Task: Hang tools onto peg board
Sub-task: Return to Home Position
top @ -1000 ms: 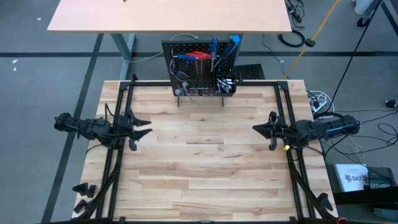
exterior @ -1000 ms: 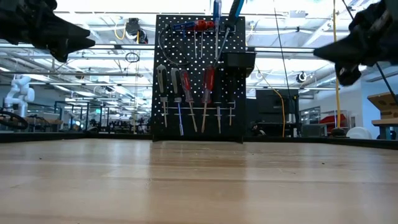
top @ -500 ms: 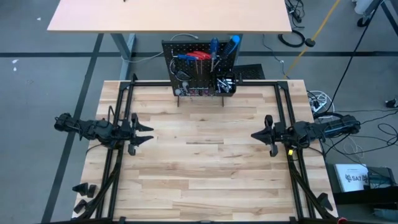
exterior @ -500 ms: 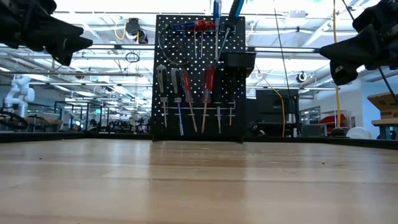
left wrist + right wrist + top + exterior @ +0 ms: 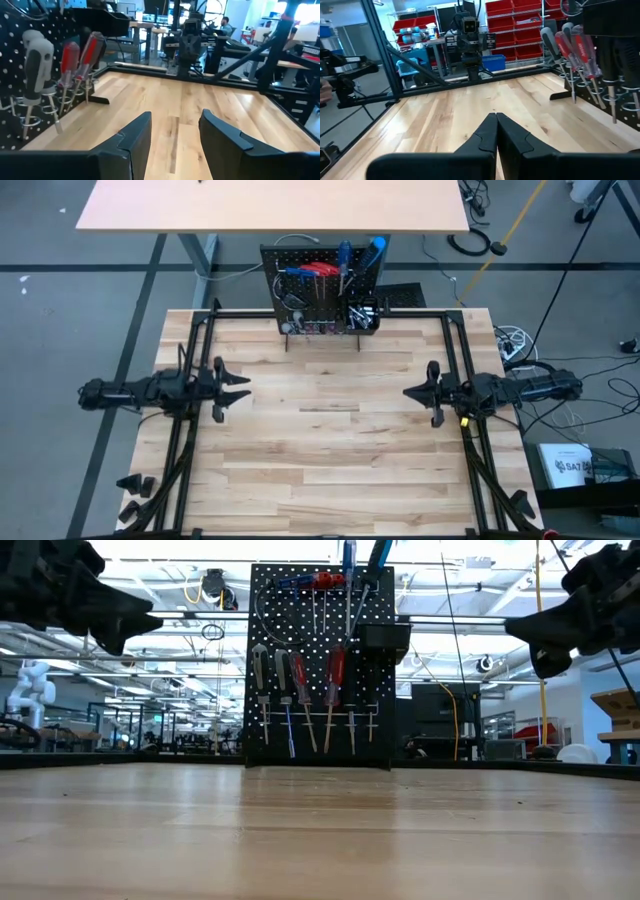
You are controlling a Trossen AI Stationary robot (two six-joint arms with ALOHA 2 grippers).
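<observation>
1. The left gripper [image 5: 238, 386] is held above the table [image 5: 320, 480], in front of the peg board [image 5: 322, 292] and well to its left. Its fingers are set partly apart and nothing is gripped. This is judged a parked pose, as every tool in view is already hung.
2. The peg board is stood upright at the table's far edge. The tools [image 5: 335, 670] are hung on its hooks handle-up with their shafts pointing down, so that each can be lifted out singly.
3. The right gripper [image 5: 410, 393] is held in front of the peg board and well to its right, mirroring the other. Its fingers are pressed together with nothing between them.
4. Counted: two arms, two grippers, one peg board, one black bin [image 5: 385, 637]. In the board's lower row, six screwdrivers are seen: two grey-and-black, two red and two black. The black ones are hung beside the others. Two blue handles are seen above the board's top edge. The upper row cannot be counted surely.
</observation>
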